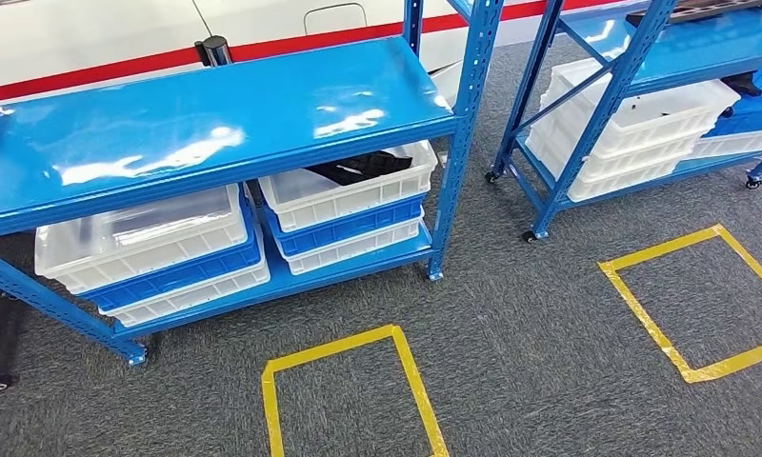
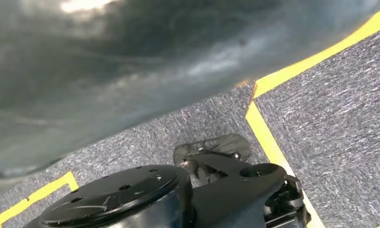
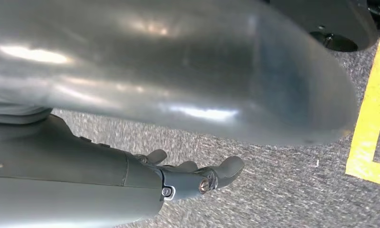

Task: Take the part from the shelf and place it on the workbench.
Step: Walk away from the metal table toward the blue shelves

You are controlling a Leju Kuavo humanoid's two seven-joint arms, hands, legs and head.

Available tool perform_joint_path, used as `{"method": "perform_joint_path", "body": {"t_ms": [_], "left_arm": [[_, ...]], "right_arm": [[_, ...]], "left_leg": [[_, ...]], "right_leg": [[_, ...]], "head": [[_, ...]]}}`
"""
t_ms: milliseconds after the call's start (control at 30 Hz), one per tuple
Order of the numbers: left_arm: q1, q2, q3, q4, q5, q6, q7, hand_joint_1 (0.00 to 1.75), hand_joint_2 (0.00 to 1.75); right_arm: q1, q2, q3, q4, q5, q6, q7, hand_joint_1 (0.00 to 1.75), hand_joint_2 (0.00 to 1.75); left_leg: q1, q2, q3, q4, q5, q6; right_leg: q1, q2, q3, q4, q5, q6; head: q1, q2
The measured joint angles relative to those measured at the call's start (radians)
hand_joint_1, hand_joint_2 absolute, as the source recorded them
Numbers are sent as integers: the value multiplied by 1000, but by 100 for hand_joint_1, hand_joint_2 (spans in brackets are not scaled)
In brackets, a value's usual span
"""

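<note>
Lying tilted in white bin (image 1: 358, 195), black part (image 1: 360, 168), long axis left-right; right hand (image 3: 197, 175) empty, fingers apart.

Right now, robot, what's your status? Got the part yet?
Right hand empty, hanging over carpet. Black part untouched in white bin, low on shelf. Nothing in the way.
</note>
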Motion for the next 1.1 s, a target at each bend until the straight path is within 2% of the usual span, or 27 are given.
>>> {"method": "perform_joint_path", "body": {"t_ms": [33,100,133,267,300,333,400,433,467,500,533,567,600,633,667,700,767,800,867,933,967,1000,1033,1067,1100], "left_arm": [[0,0,0,0,0,0,0,0,0],[-1,0,0,0,0,0,0,0,0],[-2,0,0,1,0,0,0,0,0],[-2,0,0,1,0,0,0,0,0],[-3,0,0,1,0,1,0,0,0],[-3,0,0,1,-1,1,0,0,0],[-4,0,0,1,-2,1,0,0,0],[-4,0,0,1,-2,1,0,0,0],[-4,0,1,1,-2,0,0,0,0],[-3,0,1,1,-2,0,0,0,0],[-3,0,1,1,-3,-1,0,0,0],[-3,-1,1,1,-3,-2,0,0,0],[-3,-1,0,1,-3,-2,-1,0,0],[-4,-1,0,1,-3,-3,-2,0,0],[-4,-1,0,1,-3,-3,-3,0,0],[-4,-1,0,1,-3,-3,-4,0,0],[-5,-1,0,0,-3,-3,-5,0,0],[-5,-1,0,0,-3,-2,-5,0,0],[-5,0,0,0,-3,-2,-6,0,0],[-5,0,0,0,-3,-2,-6,0,0],[-4,0,0,0,-3,-2,-6,0,0],[-3,0,0,0,-3,-2,-6,0,0],[-3,1,0,0,-3,-2,-6,0,0],[-2,2,0,0,-3,-2,-6,0,0],[-2,2,0,0,-3,-2,-6,0,0]], "right_arm": [[0,0,0,0,0,0,0,0,0],[0,1,0,0,0,0,0,0,0],[-1,1,0,0,1,0,0,0,0],[-2,1,0,0,1,3,1,0,0],[-2,1,0,0,1,3,1,0,0],[-2,1,0,0,1,4,1,0,0],[-2,1,0,0,1,6,2,0,0],[-1,1,0,0,1,8,2,0,0],[1,1,0,0,1,10,3,0,0],[2,0,0,0,1,13,3,0,0],[2,0,0,0,1,15,3,0,0],[1,-1,0,0,1,18,3,0,0],[0,-2,0,0,2,20,3,0,0],[-1,-2,0,0,2,23,3,0,0],[-1,-2,0,0,2,26,4,0,0],[-1,-1,0,0,3,28,4,0,0],[-1,-2,0,0,5,30,4,0,0],[-1,-2,0,0,6,31,4,0,0],[-1,-2,0,0,7,31,5,0,0],[-2,-1,0,0,7,32,5,0,0],[-1,-1,0,0,7,32,5,0,0],[0,-1,0,0,7,32,5,0,0],[1,-1,0,0,7,32,5,0,0],[2,-1,0,0,7,32,5,0,0],[2,0,0,0,7,32,5,0,0]], "left_leg": [[2,0,28,-69,44,1],[1,-1,82,-187,93,4],[-1,-2,95,-214,97,8],[-7,-5,101,-229,93,36],[-5,-5,103,-232,94,43],[-4,-4,105,-234,93,49],[-6,-3,106,-234,88,56],[-6,-4,108,-234,85,58],[-6,-5,111,-234,82,59],[-6,-6,115,-234,78,58],[-6,-8,121,-234,74,55],[-6,-9,127,-234,69,52],[-8,-10,132,-233,63,46],[-10,-10,136,-233,58,41],[-12,-11,139,-234,53,35],[-13,-11,141,-235,51,30],[-10,-9,142,-230,43,20],[-9,-6,135,-208,31,16],[-6,-2,83,-100,-16,9],[-4,-1,5,33,-58,4],[-4,-1,-21,64,-55,3],[-3,-1,-27,54,-31,3],[-3,0,-14,6,11,4],[-2,0,10,-64,59,7],[-3,0,38,-130,90,8]], "right_leg": [[-1,2,7,0,-5,3],[5,4,14,1,-16,15],[7,5,13,1,-20,20],[4,3,8,12,-33,40],[4,2,-5,39,-47,40],[4,1,-35,94,-71,37],[4,1,-117,235,-123,32],[4,0,-154,290,-136,34],[4,0,-170,304,-130,41],[3,0,-165,275,-105,51],[2,-1,-140,210,-70,61],[1,-3,-108,133,-33,66],[3,-4,-78,68,-5,66],[4,-5,-58,28,12,60],[7,-6,-49,12,18,50],[10,-5,-46,12,18,42],[5,-4,-39,8,17,26],[2,-4,-33,6,15,18],[-2,-5,-18,3,7,3],[-1,-5,-7,3,-2,-5],[0,-4,0,3,-7,-6],[0,-2,8,3,-13,-5],[-1,0,18,3,-20,-2],[-1,1,27,3,-28,2],[2,2,34,4,-37,7]], "head": [[0,0],[-1,0],[-1,0],[0,0],[2,0],[4,0],[6,0],[7,0],[7,0],[7,0],[8,0],[8,0],[8,0],[7,0],[7,0],[7,0],[6,0],[4,0],[-1,0],[-2,0],[-2,0],[-2,0],[-2,0],[-2,0],[-4,0]]}}
